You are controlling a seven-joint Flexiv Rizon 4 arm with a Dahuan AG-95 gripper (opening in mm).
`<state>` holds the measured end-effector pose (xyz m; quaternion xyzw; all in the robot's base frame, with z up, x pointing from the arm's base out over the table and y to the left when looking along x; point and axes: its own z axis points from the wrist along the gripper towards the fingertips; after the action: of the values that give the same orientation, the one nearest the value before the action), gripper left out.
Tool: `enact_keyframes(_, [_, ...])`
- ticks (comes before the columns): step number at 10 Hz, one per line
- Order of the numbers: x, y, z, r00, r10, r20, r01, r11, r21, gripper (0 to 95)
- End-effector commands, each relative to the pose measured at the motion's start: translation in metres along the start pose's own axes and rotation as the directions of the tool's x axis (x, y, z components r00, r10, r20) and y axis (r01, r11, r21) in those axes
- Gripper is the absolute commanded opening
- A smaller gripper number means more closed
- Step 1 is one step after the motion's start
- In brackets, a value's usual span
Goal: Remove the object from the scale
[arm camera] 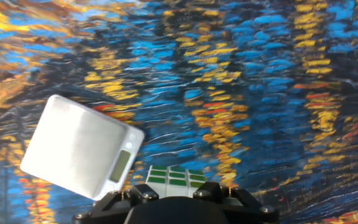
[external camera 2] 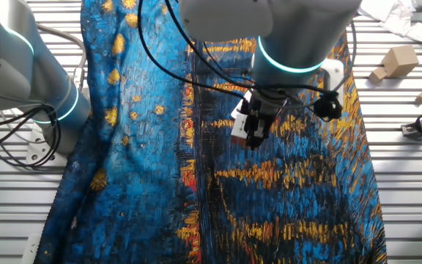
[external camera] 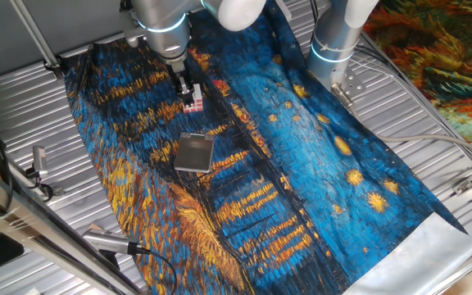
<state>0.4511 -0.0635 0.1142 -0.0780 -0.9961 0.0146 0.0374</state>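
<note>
Red-white cube (external camera: 192,102) in gripper (external camera: 188,97), off scale (external camera: 194,153)

Bare, unoccupied top on the scale (external camera: 194,152), open to approach from above. Flat painted cloth (external camera: 318,164) all round the scale, nothing standing on it near the plate. Beyond the scale's far edge, the gripper (external camera: 188,94) closed around the cube (external camera: 192,103), blocking that side. Farther off from the scale, a second arm's base (external camera: 334,49) and a metal post (external camera: 39,160) at the worktop (external camera: 433,164) margins.
</note>
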Motion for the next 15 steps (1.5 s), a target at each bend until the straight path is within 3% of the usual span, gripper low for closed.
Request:
enact_keyframes(1, [-0.001, -0.002, 0.005, 1.000, 0.000, 0.004, 0.000, 1.000, 0.001, 0.0])
enact_keyframes(9, [-0.010, -0.005, 0.032, 1.000, 0.016, 0.020, -0.016, 1.000, 0.006, 0.0])
enact_keyframes(11, [-0.012, -0.006, 0.038, 1.000, 0.002, 0.009, -0.002, 1.000, 0.008, 0.0])
enact_keyframes(12, [-0.012, -0.006, 0.038, 1.000, -0.013, 0.011, 0.013, 1.000, -0.011, 76.0])
enact_keyframes(13, [-0.012, -0.006, 0.038, 1.000, -0.008, 0.014, 0.008, 1.000, -0.009, 95.0])
enact_keyframes(15, [-0.012, -0.006, 0.038, 1.000, -0.001, 0.016, 0.001, 1.000, -0.008, 95.0])
